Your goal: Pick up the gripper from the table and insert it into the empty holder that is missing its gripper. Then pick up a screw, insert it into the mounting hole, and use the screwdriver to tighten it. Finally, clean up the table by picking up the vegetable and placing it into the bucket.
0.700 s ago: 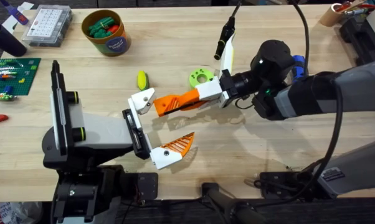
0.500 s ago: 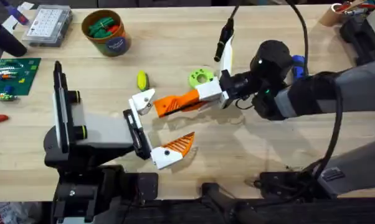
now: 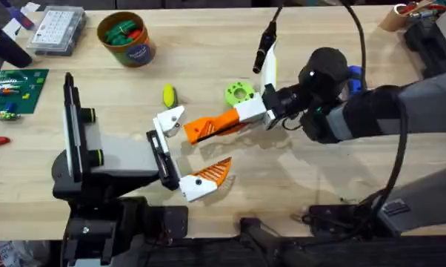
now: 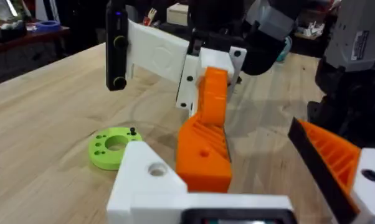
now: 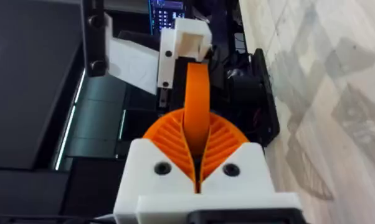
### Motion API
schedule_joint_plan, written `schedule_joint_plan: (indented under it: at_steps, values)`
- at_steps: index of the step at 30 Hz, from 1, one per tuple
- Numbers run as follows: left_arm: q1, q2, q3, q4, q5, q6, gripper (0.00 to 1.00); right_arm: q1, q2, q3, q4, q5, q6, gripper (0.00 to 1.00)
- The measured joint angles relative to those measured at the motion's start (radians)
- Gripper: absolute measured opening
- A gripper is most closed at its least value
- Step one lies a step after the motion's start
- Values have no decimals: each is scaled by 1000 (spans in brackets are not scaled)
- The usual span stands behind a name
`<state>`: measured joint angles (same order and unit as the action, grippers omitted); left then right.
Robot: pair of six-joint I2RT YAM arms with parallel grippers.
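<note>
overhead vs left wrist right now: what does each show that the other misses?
Overhead alone: the yellow vegetable lying on the table, the bucket with green pieces inside, and the left arm's grey body.

Left wrist alone: the empty holder's mounting hole from close up, and a black screw standing on the green disc.

Both: the right gripper shut on the orange gripper, its end just short of the holder; the green disc; and the twin socket with its orange finger.

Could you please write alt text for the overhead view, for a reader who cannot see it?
The right gripper, reaching in from the right, holds the orange gripper with its end just short of the empty white holder on the grey arm. A yellow vegetable lies beyond them on the table.
</note>
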<state>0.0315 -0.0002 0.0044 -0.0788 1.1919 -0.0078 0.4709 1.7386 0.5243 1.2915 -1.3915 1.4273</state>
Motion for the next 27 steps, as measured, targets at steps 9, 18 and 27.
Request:
schedule_joint_plan:
  at_steps: [9,18,27]
  values:
    - [0,0,0,0,0,0,983,0,0,0,70,0,81,14]
    - [0,0,0,0,0,0,983,0,0,0,70,0,101,14]
    - [0,0,0,0,0,0,983,4,0,0,76,4,133,14]
